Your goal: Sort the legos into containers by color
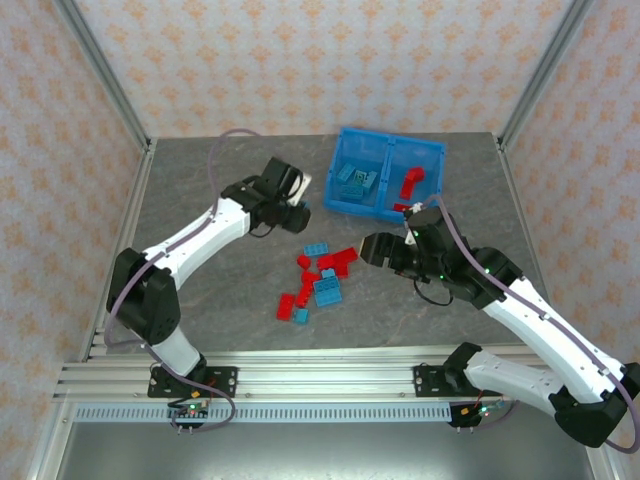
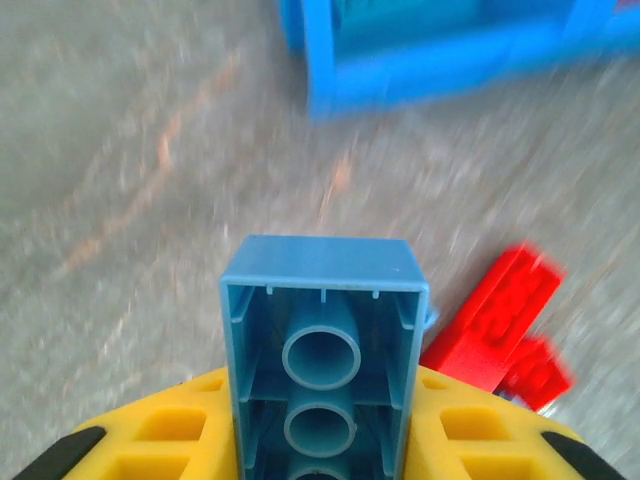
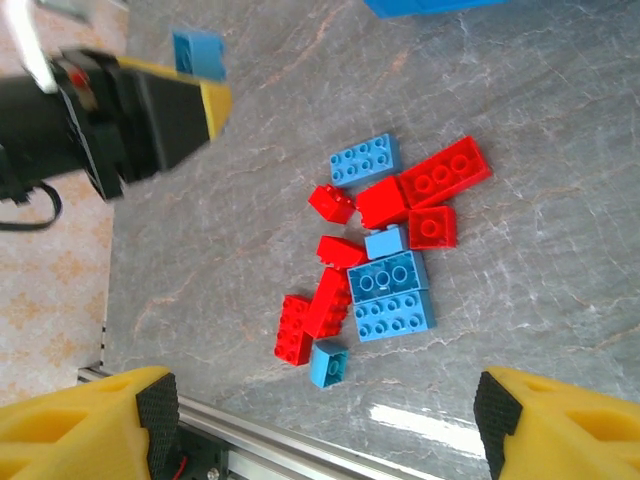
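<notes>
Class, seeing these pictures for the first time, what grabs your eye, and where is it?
A light blue brick looms in the left wrist view, clamped in the left gripper. Mid-table lies a loose pile of red and blue bricks, and the blue bin sits at the far side.

Red and light blue legos (image 1: 322, 275) cluster near the bin (image 1: 355, 207), blue bricks (image 1: 355, 181) in its left compartment, red bricks (image 1: 410, 180) in its right; one blue brick (image 2: 320, 330) is gripped.

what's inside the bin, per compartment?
Left compartment: a few light blue bricks. Right compartment: red bricks, one lying by the near wall. The right arm covers the near right corner of the bin, so anything there is hidden.
</notes>
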Tool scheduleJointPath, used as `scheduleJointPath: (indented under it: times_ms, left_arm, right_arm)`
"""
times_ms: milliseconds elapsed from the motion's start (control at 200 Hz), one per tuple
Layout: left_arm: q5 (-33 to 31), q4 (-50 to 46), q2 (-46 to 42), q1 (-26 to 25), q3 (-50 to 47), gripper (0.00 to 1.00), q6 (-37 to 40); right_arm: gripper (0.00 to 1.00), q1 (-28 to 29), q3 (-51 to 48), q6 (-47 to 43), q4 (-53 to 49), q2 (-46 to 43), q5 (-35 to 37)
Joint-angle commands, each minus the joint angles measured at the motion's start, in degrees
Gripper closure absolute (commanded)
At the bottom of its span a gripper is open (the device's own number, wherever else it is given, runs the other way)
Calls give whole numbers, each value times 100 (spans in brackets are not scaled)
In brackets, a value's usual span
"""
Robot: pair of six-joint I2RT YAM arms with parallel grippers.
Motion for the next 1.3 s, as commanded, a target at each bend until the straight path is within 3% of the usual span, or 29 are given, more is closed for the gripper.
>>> scheduleJointPath:
  times_ms: [0,380,596,671,746,901,1036,1106,1221,1296]
  left_arm:
    - [-283,471,470,-102,826,70,-608]
    - [-490,961,3769,-214,4932,71,-525]
    - [-654,1177,5658,-292,7591,65,-905]
    - [-1030,1340,5971,-349,7961,56,-849]
    - [-1176,1399,5974,-351,7950,46,-888]
    - [-1295,959,5561,-433,7926,42,-853]
    - [-1369,163,4620,-554,7583,42,-836]
    - [-1268,276,3678,-654,6523,40,-747]
    - [-1005,1815,1420,-877,3412,34,-385]
    - [-735,2337,62,-963,1895,28,-92]
  right_arm:
    - [21,29,75,66,294,-27,44]
    - [21,29,-196,120,207,-364,357]
    - [20,29,-240,70,200,-273,409]
    - [20,29,-224,71,145,-262,413]
    - [20,29,-240,82,109,-287,456]
    - [20,29,-278,113,63,-315,485]
    - [20,29,-339,260,59,-398,469]
    - [20,29,-449,337,78,-497,554]
    - [20,29,-525,352,44,-506,736]
    - [21,29,-531,323,37,-371,758]
